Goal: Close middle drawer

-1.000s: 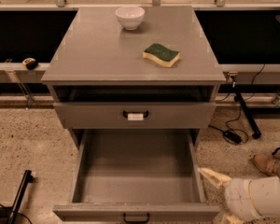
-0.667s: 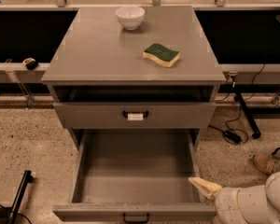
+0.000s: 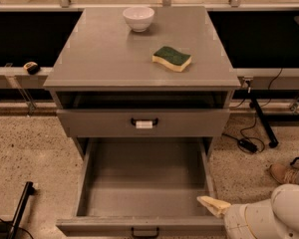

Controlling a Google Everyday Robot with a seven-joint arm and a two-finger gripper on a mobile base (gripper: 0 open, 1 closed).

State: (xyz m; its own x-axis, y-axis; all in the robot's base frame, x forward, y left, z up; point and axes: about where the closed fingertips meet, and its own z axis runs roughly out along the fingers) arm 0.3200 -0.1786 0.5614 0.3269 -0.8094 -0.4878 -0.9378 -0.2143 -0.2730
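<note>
Grey metal cabinet (image 3: 114, 63) stands beyond the claw, its flat top well above and behind it. Middle drawer (image 3: 144, 183), a wide grey drawer with a deep plain box, is pulled far out; its flat front sits just below and left of the claw, with the small dark loop handle (image 3: 144, 231) further left. Cream-tipped claw (image 3: 213, 204) on the white arm (image 3: 269, 215) hovers at the drawer's front right corner, the tip seemingly over the box interior or its right wall. It is almost fully open; nothing visible in its hold. Risk 1: if the tip stays inside the box during the push, it may get pinched between the drawer front and the cabinet frame as the gap shuts. Risk 2: a push at the right corner only, well off the handle line, could skew the drawer on its runners and jam it partway. Risk 3: the arm's bulk may catch the right wall. The grey upper drawer (image 3: 144, 123), white tag on its handle, lies beyond the claw and juts slightly; likely no obstruction. Box interior looks bare, so nothing blocks travel. Also noted: black cables (image 3: 249, 143) on the floor up and right of the claw, green-and-yellow sponge (image 3: 172, 58) and white bowl (image 3: 138, 18) far beyond on the top.
</note>
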